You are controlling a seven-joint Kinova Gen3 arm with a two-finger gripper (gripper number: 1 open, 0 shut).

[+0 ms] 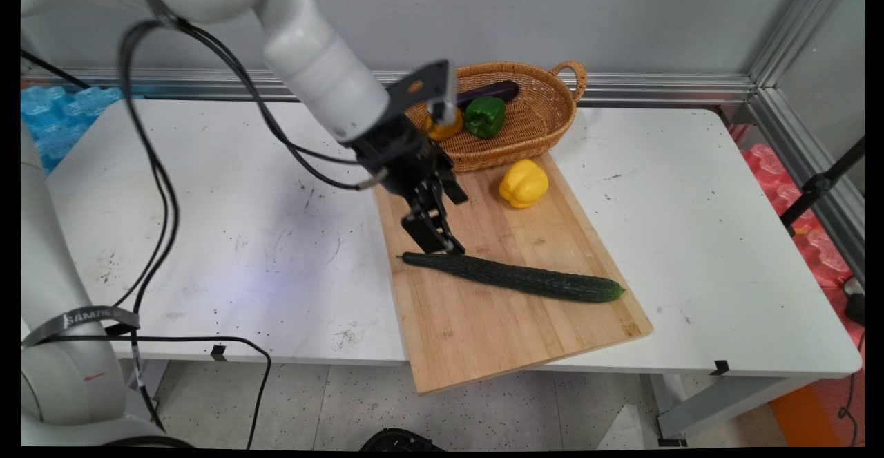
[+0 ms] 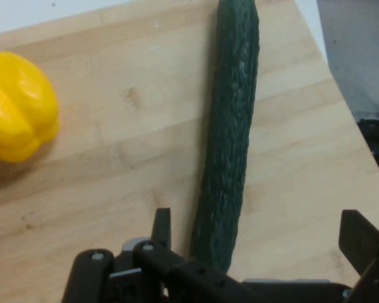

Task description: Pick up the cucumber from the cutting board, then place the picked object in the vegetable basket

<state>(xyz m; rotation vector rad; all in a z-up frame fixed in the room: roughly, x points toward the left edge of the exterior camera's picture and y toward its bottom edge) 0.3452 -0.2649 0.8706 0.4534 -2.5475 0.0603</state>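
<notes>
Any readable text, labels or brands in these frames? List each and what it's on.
Grey strap round the arm's base link at lower left: printed lettering, starting "SAM", the rest hard to read.
Cutting board, cucumber, yellow pepper, basket, tool: no text visible in either view.

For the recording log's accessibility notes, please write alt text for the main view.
The robot's black hand hangs open just above the stem end of a long dark cucumber lying on a wooden cutting board. A yellow bell pepper sits farther back on the board, before a wicker basket holding a green pepper.
</notes>
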